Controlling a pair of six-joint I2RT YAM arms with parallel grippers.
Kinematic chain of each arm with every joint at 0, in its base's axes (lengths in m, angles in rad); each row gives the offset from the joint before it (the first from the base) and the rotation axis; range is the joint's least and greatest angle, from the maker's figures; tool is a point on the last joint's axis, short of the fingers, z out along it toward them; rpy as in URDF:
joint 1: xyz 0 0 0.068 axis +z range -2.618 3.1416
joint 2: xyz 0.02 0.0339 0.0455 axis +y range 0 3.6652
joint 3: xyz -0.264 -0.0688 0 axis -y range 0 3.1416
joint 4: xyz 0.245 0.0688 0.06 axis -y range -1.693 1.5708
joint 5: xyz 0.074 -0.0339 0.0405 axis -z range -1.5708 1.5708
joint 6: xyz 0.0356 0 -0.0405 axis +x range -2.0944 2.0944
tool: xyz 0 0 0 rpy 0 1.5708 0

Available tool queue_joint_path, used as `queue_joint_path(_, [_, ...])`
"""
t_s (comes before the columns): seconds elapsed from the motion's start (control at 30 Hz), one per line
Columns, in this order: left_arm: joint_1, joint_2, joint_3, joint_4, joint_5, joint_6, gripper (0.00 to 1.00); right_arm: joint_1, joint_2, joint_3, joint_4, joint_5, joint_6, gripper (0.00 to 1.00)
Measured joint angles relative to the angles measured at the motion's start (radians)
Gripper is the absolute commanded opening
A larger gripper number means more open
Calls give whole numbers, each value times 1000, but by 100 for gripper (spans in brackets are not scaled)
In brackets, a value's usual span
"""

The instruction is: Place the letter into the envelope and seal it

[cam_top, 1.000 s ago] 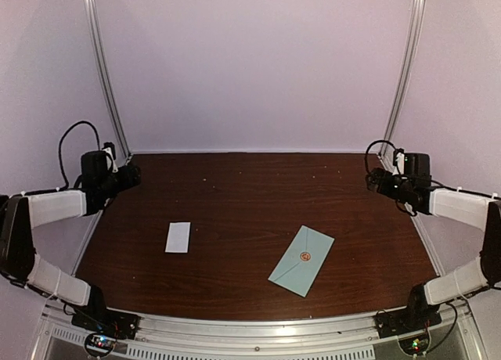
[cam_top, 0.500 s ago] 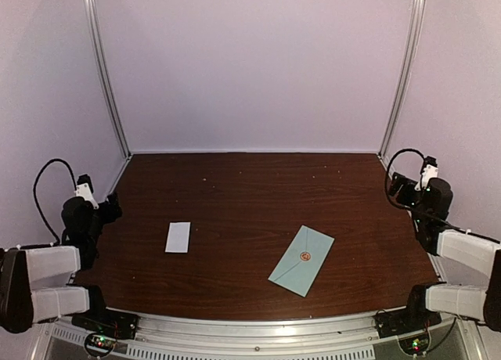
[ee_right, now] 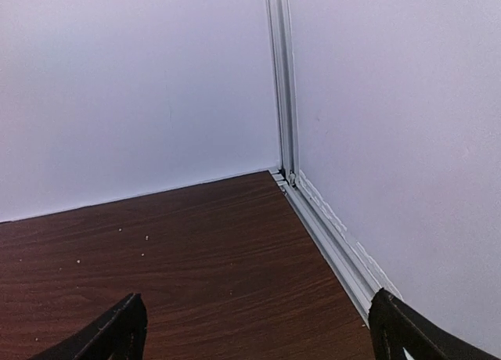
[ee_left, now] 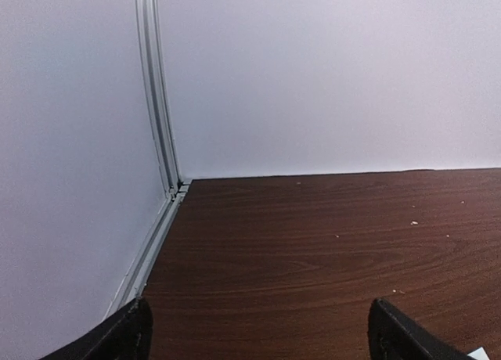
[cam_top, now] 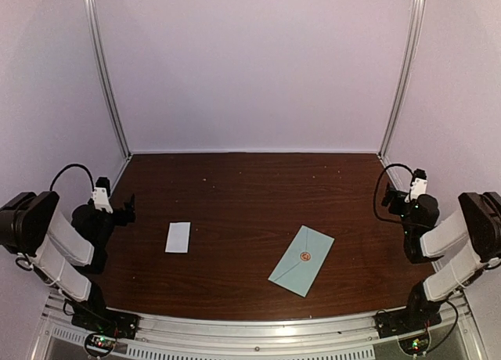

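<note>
The pale teal-blue envelope point(cam_top: 300, 263) lies flat on the brown table, right of centre near the front, turned diagonally. Its pointed flap is down, with a round orange seal point(cam_top: 305, 257) on it. No separate letter shows. A small white paper rectangle point(cam_top: 178, 237) lies left of centre. My left gripper point(cam_top: 127, 207) is at the table's left edge, open and empty, far from the envelope; its jaws stand wide apart in the left wrist view point(ee_left: 258, 336). My right gripper point(cam_top: 389, 197) is at the right edge, open and empty, as the right wrist view point(ee_right: 258, 333) shows.
White walls and aluminium corner posts point(cam_top: 106, 70) point(cam_top: 403, 70) enclose the table on three sides. A metal rail point(ee_right: 333, 239) runs along the right edge. The wrist cameras face the back corners. A white corner point(ee_left: 479, 354) shows at the lower right of the left wrist view.
Both arms have folded back toward their bases, with the grippers still at the table's side edges. The envelope and the white paper have not moved.
</note>
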Motion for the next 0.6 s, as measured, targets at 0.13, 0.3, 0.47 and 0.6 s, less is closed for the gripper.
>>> queue_joint_path(0.13, [-6,56,25,12,12,18,98,11,122,-19,95,-34,-36,100])
queue_joint_path(0.3, [-7,57,95,-23,67,49,98,14,125,-19,163,-48,-52,100])
queue_joint_path(0.47, [-7,58,125,-50,114,78,98,14,126,-19,187,-51,-61,100])
queue_joint_path(0.6, [-7,59,130,-81,100,79,98,14,126,-19,197,-53,-67,100])
